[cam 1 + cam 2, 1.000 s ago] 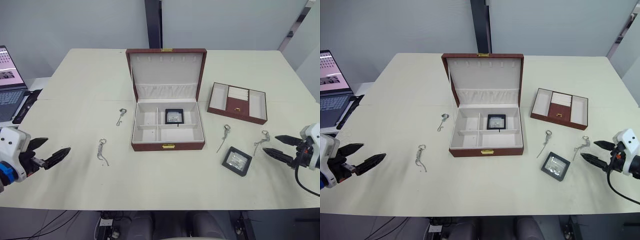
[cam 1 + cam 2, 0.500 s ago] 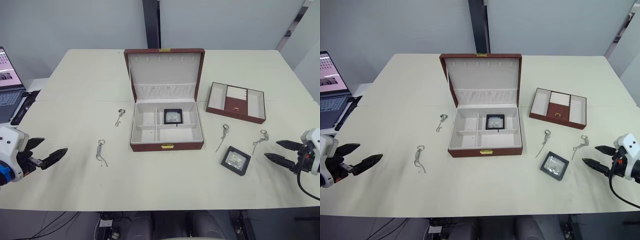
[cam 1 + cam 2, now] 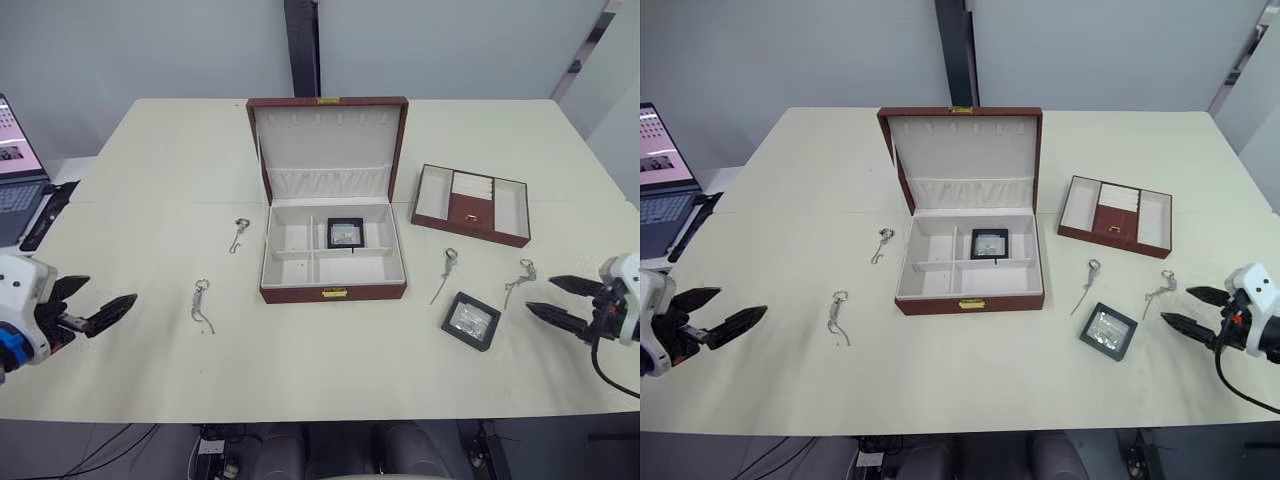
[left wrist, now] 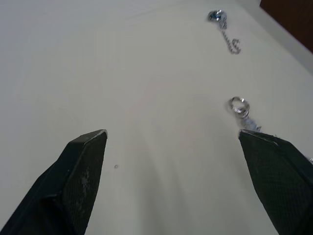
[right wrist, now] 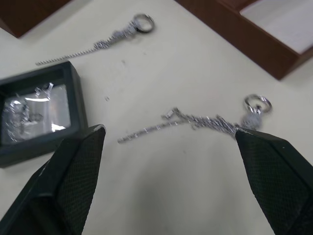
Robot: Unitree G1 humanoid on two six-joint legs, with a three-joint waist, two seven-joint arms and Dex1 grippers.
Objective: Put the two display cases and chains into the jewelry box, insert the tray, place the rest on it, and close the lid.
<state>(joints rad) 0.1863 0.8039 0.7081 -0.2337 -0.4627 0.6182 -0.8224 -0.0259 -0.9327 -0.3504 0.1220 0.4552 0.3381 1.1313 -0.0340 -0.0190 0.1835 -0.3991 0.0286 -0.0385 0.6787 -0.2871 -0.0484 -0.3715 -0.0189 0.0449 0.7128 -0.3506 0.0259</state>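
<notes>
The jewelry box stands mid-table with its lid raised. One display case lies in its back right compartment. The other display case sits on the table to the box's right. Two chains lie left of the box and two chains lie right of it. The tray rests at the back right. My left gripper is open near the left edge, facing a chain. My right gripper is open just short of the rightmost chain.
A laptop sits off the table's left side. Bare table surface lies in front of the box and between each gripper and the nearest chain. The table's front edge runs some way in front of both grippers.
The whole picture has shifted a little. Both grippers stay open in about the same places, and nothing on the table has moved.
</notes>
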